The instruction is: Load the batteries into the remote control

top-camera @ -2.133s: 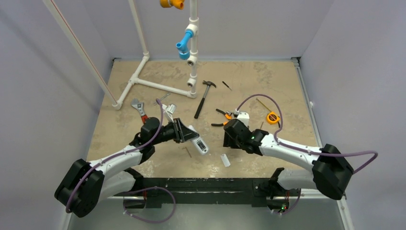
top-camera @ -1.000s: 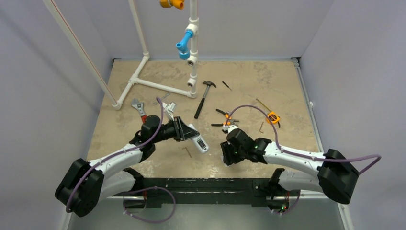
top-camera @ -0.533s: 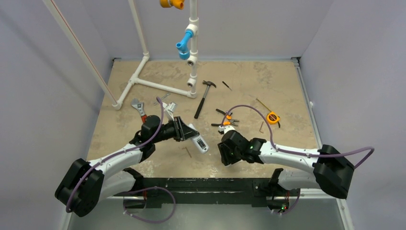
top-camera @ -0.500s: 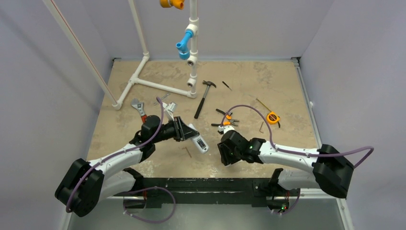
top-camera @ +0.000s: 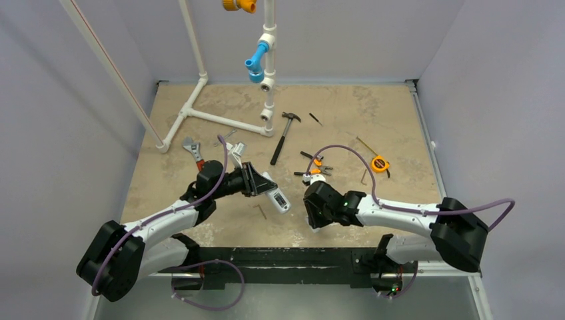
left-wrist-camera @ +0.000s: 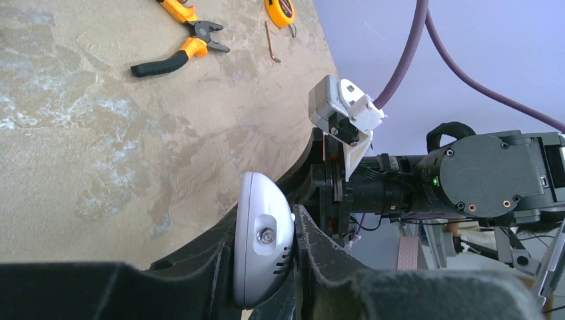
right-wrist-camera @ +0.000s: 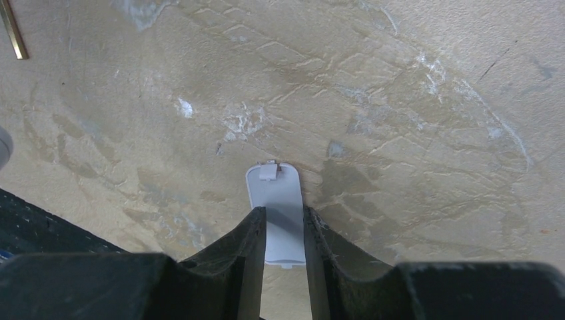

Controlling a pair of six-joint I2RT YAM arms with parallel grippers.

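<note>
My left gripper (top-camera: 261, 184) is shut on the white remote control (top-camera: 276, 199) and holds it above the table. In the left wrist view the remote's rounded end (left-wrist-camera: 263, 247) sits clamped between the two fingers of that gripper (left-wrist-camera: 265, 215). My right gripper (top-camera: 313, 223) is down at the table near the front edge. Its fingers stand at both long edges of a small white battery cover (right-wrist-camera: 274, 187) that lies flat, but this gripper (right-wrist-camera: 284, 213) is not yet shut on the cover. The batteries are not in view.
Orange-handled pliers (top-camera: 312, 165) and a yellow tape measure (top-camera: 380, 163) lie behind the right arm, with a hex key (top-camera: 364, 176) beside them. A hammer (top-camera: 285, 133), a wrench (top-camera: 194, 152) and a white pipe frame (top-camera: 220, 117) lie farther back. A thin brass piece (top-camera: 261, 211) lies near the remote.
The right gripper has moved left and toward the front edge, come down over the battery cover, and narrowed its jaws around it. The left arm and the remote have not moved.
</note>
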